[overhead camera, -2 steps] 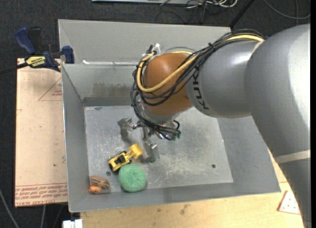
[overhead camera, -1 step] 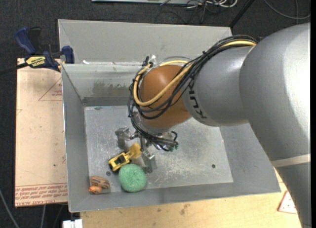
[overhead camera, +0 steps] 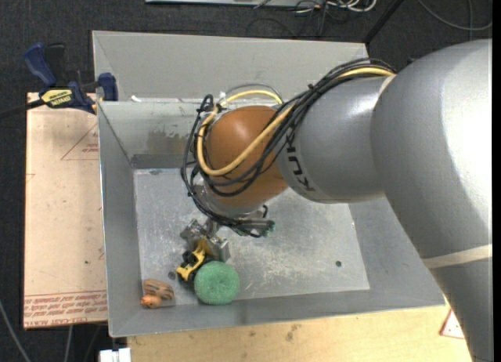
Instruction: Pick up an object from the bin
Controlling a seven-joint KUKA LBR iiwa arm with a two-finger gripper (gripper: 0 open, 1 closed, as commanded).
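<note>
The gripper [overhead camera: 205, 244] is low near the green ball [overhead camera: 216, 283], over a small yellow-and-black toy [overhead camera: 190, 263] just beside that ball. Its opening cannot be told. Probably the grasping step; next it must close and lift.

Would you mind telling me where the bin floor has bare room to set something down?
The bin floor is bare on the right, between the hand and the right wall, and in a strip along the left wall behind. The front left is crowded: green ball, yellow toy, orange piece.
</note>
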